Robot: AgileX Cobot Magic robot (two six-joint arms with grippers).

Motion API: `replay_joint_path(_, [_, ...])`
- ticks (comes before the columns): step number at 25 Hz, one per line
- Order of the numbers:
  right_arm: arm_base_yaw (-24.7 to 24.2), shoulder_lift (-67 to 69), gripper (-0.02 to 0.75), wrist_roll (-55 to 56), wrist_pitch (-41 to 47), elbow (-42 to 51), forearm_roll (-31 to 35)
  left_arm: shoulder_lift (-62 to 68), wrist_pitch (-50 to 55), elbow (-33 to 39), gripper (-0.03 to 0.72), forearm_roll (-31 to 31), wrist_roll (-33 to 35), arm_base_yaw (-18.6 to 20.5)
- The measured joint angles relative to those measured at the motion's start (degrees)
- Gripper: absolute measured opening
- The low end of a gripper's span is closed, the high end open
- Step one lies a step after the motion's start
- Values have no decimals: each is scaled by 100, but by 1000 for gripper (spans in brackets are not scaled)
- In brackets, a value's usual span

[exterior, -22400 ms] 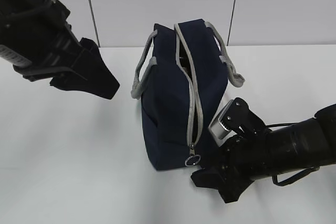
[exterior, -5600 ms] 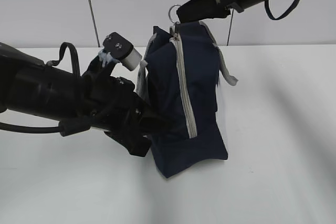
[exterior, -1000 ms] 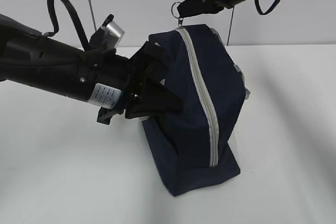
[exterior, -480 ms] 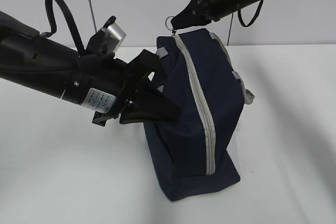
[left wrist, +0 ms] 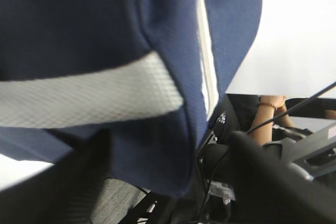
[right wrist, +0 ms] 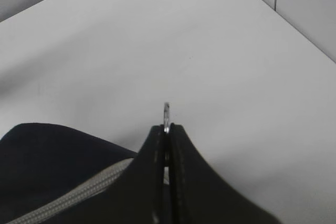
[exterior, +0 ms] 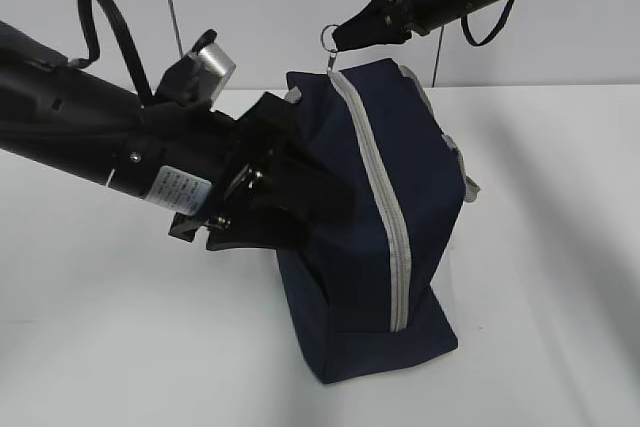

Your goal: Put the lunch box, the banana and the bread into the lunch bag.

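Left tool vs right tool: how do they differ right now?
The left tool sits low against the side of the lunch bag with its jaws apart; the right tool is up above the bag's top corner, shut on the ring pull. The left gets there from the near left, the right from the upper right. Both are black and at the same bag.

My right gripper [exterior: 345, 35] is pinched shut on the metal ring pull [exterior: 328, 37] above the top corner of the lunch bag [exterior: 385, 237]. The grey zipper [exterior: 385, 197] runs closed down the bag. My left gripper [exterior: 300, 197] presses against its left side, jaws spread. The bag stands on the white table [exterior: 120, 347].
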Motion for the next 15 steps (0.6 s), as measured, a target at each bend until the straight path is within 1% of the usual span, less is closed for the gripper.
replay_joint_path(2, [0, 0, -16, -34, 0, 0, 0, -43, 108, 0, 553, 0, -103, 186])
replay_joint_path(3, [0, 0, -16, -34, 0, 0, 0, -85, 181, 0, 582, -14, -142, 316])
replay_joint_path(4, [0, 0, -16, -34, 0, 0, 0, -147, 252, 0, 589, -41, -198, 462])
replay_joint_path(7, [0, 0, -16, -45, 9, 0, 0, -403, 296, 0, 562, -203, -498, 909])
replay_joint_path(10, [0, 0, -16, -45, 9, 0, -23, -518, 170, -166, 522, -265, -833, 1258])
replay_joint_path(12, [0, 0, -16, -59, 9, 0, -81, -470, 26, -377, 505, -179, -1029, 1329])
replay_joint_path(15, [-4, 0, -16, -188, 9, 0, -131, -212, -127, -824, 496, 81, -1322, 1334])
